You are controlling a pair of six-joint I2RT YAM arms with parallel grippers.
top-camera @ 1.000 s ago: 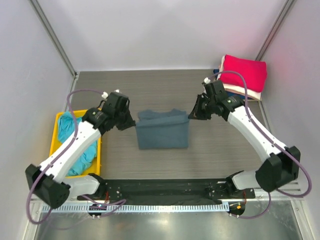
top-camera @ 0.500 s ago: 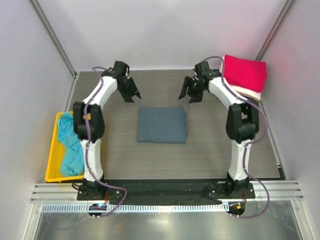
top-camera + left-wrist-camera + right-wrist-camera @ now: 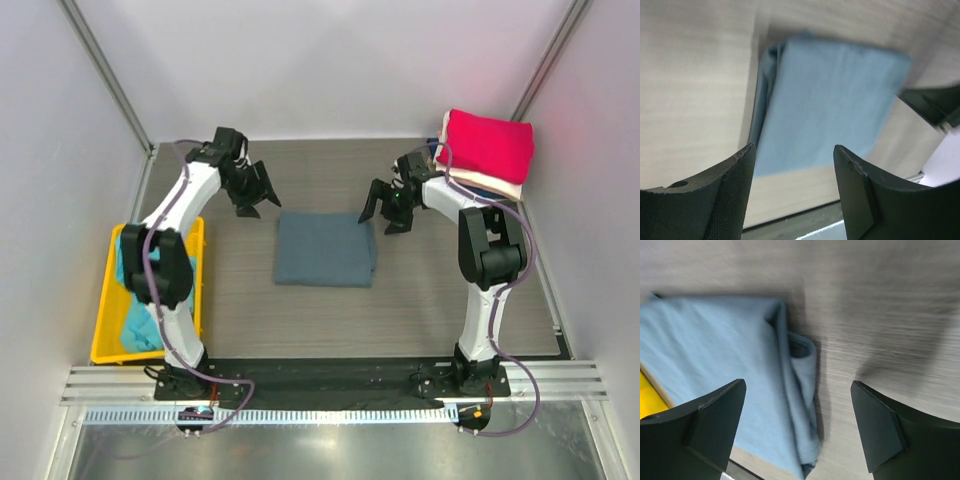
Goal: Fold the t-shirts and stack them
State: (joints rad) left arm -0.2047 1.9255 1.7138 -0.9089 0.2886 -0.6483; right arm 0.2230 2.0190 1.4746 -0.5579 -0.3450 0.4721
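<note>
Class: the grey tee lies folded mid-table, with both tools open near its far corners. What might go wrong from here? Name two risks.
1. The grey tee has loose layers bulging along one edge, as the right wrist view shows; a pinch by the right tool may catch only some of them and undo the fold.
2. The crimson tee sits close beside the right arm; carrying the grey tee onto it might knock it askew.

Seeing a folded t-shirt (image 3: 326, 249) lying centrally. Finding the stack (image 3: 488, 148) at two o'clock, the bin (image 3: 108, 350) at nine holding another t-shirt (image 3: 138, 325).
</note>
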